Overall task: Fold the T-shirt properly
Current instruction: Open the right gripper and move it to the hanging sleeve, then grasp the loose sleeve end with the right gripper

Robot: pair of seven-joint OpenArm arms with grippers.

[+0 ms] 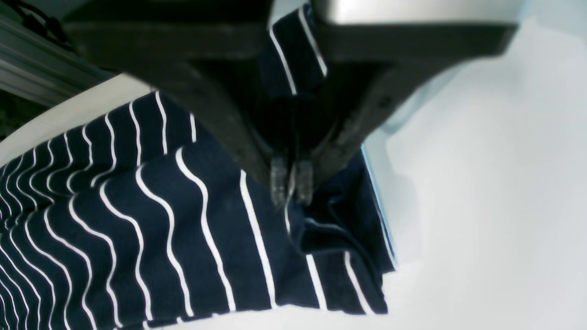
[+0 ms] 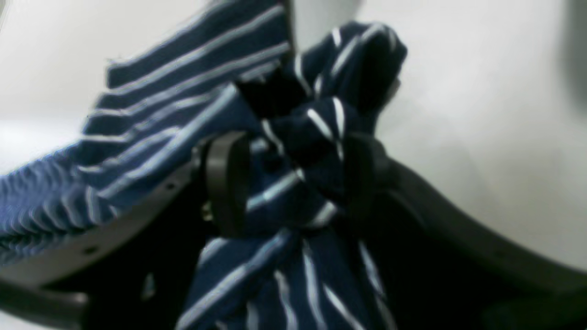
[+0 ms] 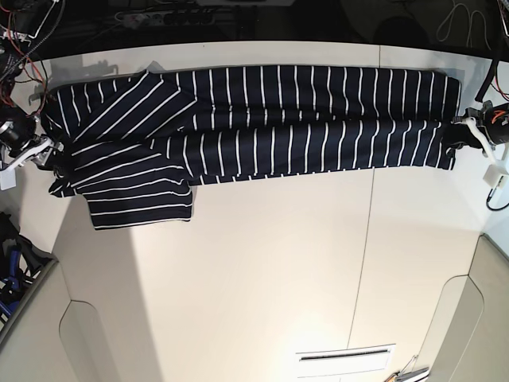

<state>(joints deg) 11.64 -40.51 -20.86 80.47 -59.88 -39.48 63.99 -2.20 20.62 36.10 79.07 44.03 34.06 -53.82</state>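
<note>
The navy T-shirt (image 3: 262, 119) with thin white stripes lies stretched in a long band across the far part of the white table (image 3: 262, 263), one sleeve (image 3: 139, 203) flat at the left. My left gripper (image 3: 460, 131) is shut on the shirt's right end; in the left wrist view its fingertips (image 1: 278, 181) pinch the fabric (image 1: 192, 220) at a corner. My right gripper (image 3: 54, 155) is open at the left end; the right wrist view shows bunched fabric (image 2: 293, 183) between its pads (image 2: 227, 183).
Cables (image 3: 28, 32) and equipment lie beyond the table's far left edge. A seam (image 3: 367, 239) runs down the table on the right. A slotted plate (image 3: 346, 356) sits near the front edge.
</note>
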